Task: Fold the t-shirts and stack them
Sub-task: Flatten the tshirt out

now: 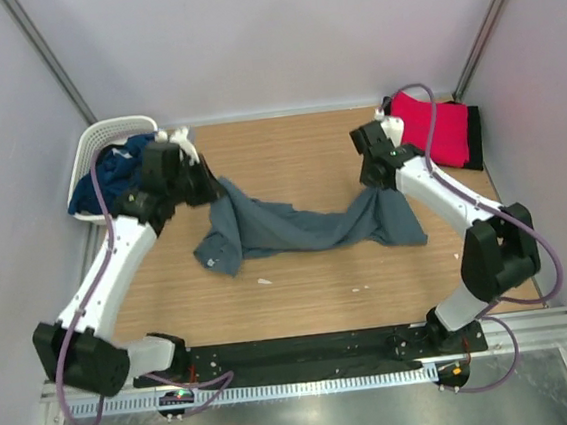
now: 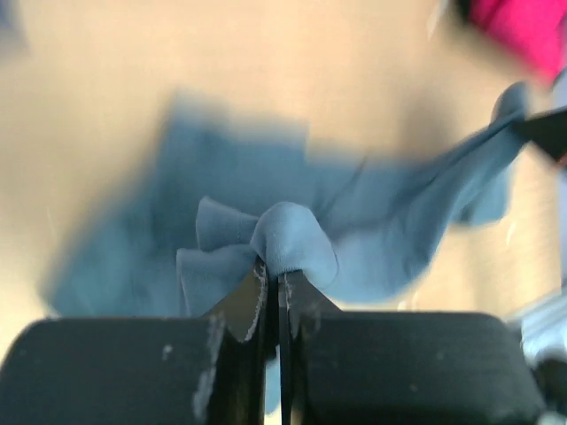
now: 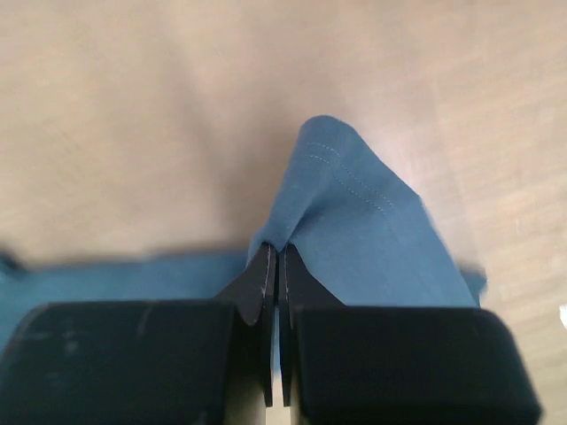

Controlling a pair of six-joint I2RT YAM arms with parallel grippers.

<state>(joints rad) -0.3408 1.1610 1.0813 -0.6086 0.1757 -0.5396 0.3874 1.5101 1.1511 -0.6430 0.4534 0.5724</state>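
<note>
One wooden surface (image 1: 301, 291) bears one slate grey-blue t-shirt (image 1: 295, 226), sagging between the bent left arm (image 1: 118, 269) and right arm (image 1: 442, 192). The left claw (image 2: 273, 279) is clenched on its left end, the right claw (image 3: 274, 261) on its right. Far-left of it, one white basket (image 1: 105, 134) holds one navy t-shirt (image 1: 109, 174). Far-right of it, one red t-shirt (image 1: 431, 123) lies on one black t-shirt (image 1: 474, 139).

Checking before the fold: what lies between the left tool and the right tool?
Only the slate grey-blue cloth t-shirt, held by the left tool and right tool, sagging onto the wooden table; top view shows it.
</note>
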